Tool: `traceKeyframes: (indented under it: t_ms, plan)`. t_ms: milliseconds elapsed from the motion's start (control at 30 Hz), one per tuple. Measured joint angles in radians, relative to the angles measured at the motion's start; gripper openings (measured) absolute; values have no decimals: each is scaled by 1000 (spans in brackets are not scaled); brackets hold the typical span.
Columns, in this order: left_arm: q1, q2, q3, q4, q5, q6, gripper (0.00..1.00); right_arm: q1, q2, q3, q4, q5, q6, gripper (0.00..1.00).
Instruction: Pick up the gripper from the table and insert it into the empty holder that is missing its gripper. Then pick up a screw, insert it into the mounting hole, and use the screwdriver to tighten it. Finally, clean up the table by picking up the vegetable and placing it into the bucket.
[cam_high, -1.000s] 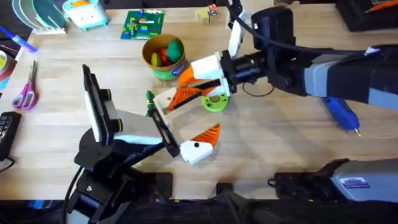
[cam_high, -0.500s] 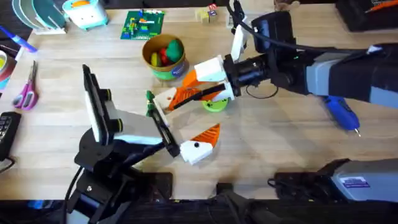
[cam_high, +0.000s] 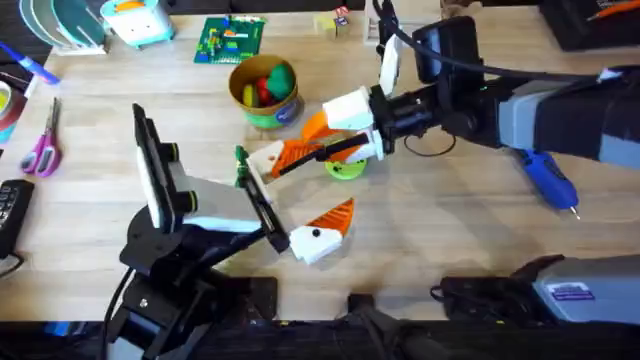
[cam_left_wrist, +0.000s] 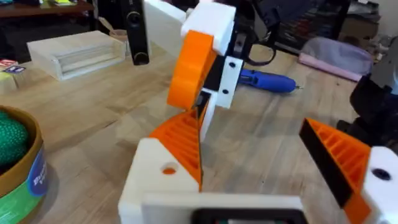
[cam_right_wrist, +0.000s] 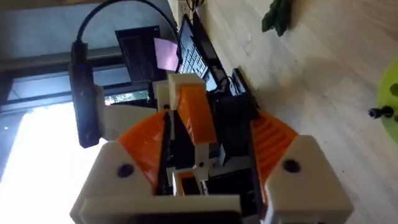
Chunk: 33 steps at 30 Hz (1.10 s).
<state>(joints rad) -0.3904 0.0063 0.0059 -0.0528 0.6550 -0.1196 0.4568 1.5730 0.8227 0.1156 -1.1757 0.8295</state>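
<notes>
My left gripper (cam_high: 333, 178) is spread wide and holds nothing; the right gripper (cam_high: 312, 140) is partly open, straddling the tip of the left arm's 12 o'clock finger, and I can't tell if its pads actually touch it. The orange ribbed piece (cam_left_wrist: 180, 134) sits on that finger's white block (cam_left_wrist: 152, 180) just 5 o'clock of the bucket (cam_high: 265, 92), which has toy produce inside. The blue screwdriver (cam_high: 548, 180) lies at the table's (cam_high: 440, 220) 3 o'clock side, and the bucket label's writing is unreadable.
</notes>
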Motion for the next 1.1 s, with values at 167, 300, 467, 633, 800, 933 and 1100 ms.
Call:
traceKeyframes:
  t_ms: [167, 300, 467, 633, 800, 933, 1100]
  plan:
    - [0, 0, 0, 0, 0, 0, 992, 0, 0, 0, -32, -1, -8, 554]
    - [0, 0, 0, 0, 0, -1, 992, 0, 0, 0, -33, -1, -19, 331]
    - [0, 1, 0, -1, 1, -5, 992, 0, 0, 0, -27, -27, -23, 12]
    - [0, 1, 0, -1, 0, -5, 992, 0, 0, 0, -27, -30, -23, 14]
    - [0, 1, 0, -1, 0, -5, 992, 0, 0, 0, -26, -24, -13, 13]
    - [0, 1, 0, -2, -3, -5, 992, 5, 0, 0, -8, -9, 8, 13]
    - [1, 0, 0, -1, -23, -5, 992, 48, 0, 0, 55, 37, 43, 12]
